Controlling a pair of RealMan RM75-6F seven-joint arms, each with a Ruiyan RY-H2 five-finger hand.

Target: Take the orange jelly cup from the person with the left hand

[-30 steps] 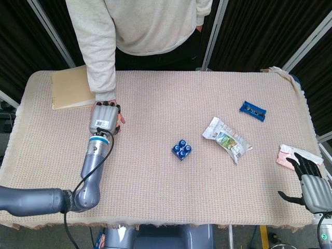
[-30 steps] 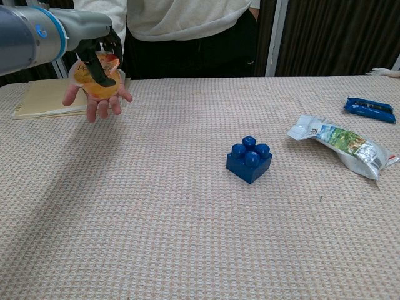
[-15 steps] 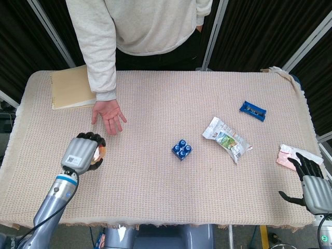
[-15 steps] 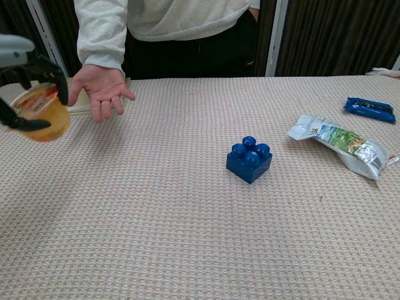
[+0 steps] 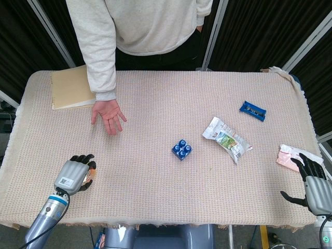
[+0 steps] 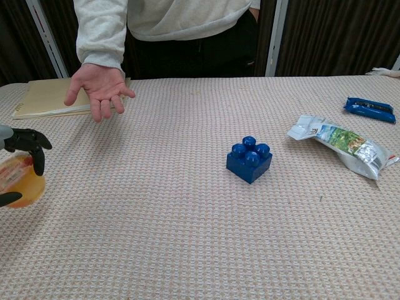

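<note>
The left robot hand [image 6: 17, 164] grips the orange jelly cup [image 6: 20, 184] low over the tabletop [image 6: 187, 237]; the person's hand [image 6: 99, 89], well beyond it, lies open and empty. Handover looks done.

Orange jelly cup [image 6: 20, 183], blue brick [image 6: 249, 159], beige tablecloth [image 6: 187, 237]

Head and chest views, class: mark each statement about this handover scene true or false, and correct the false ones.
1. The left hand holds the orange jelly cup. True.
2. The person's hand is palm up with nothing in it. True.
3. The blue block sits on the notebook. False: it sits on the table cloth, apart from the notebook.
4. The right hand holds the snack packet. False: it holds nothing.
</note>
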